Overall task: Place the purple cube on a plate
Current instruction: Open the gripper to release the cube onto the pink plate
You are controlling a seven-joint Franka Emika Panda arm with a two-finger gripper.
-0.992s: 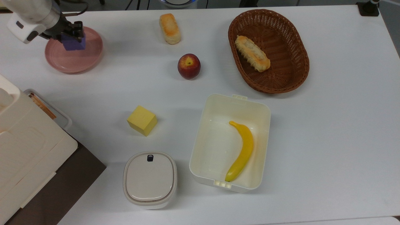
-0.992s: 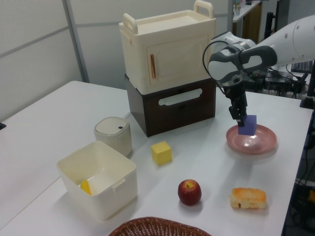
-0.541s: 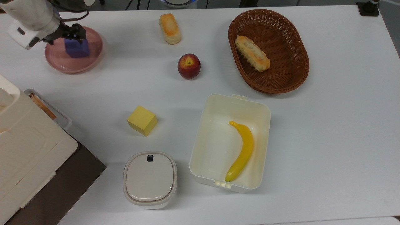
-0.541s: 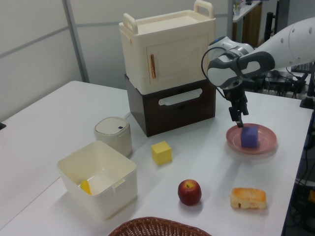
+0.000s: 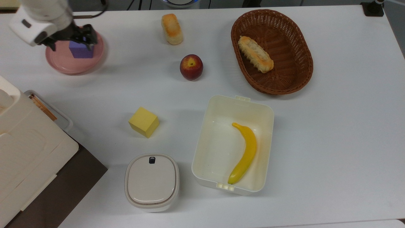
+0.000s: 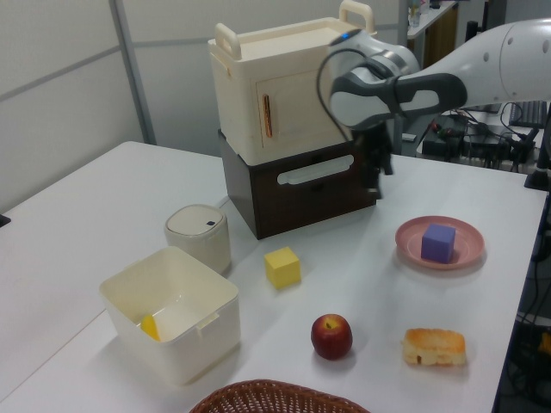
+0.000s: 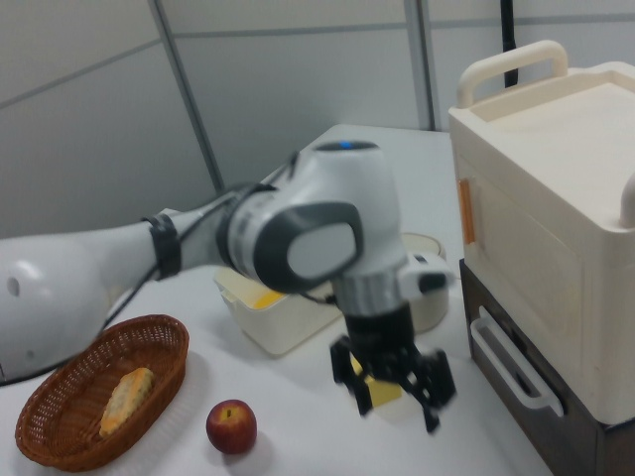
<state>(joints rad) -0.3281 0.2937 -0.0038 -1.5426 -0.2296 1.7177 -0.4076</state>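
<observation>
The small matte purple cube (image 6: 438, 243) sits on the round, shallow, dusty-pink plate (image 6: 461, 255), flat on one face and a little toward the top view's right of the plate's middle. The two-finger gripper (image 7: 395, 393) of the white robot arm is empty: in the right view you can see its dark fingers (image 7: 433, 388) spread apart with nothing between them. In the left view the gripper hangs raised, in front of the dark brown drawer box (image 6: 297, 186), well apart from the plate.

By my judgement the placing is done, so your risks now come only from the way out.

- In the top view the fingers overlap the far rim of the plate and the upper edge of the cube. If you lower the arm here, a finger could hit the cube or tip the plate by its rim.
- The cream plastic cabinet (image 6: 293, 82) stands on the brown box, just behind the gripper in the left view. A wide swing toward that side could strike it.
- A low sweep across the white table (image 5: 332, 126) could push the red apple (image 5: 191, 66) or the yellow cube (image 5: 143, 122); the apple would roll easily.

Lift before you move sideways.
</observation>
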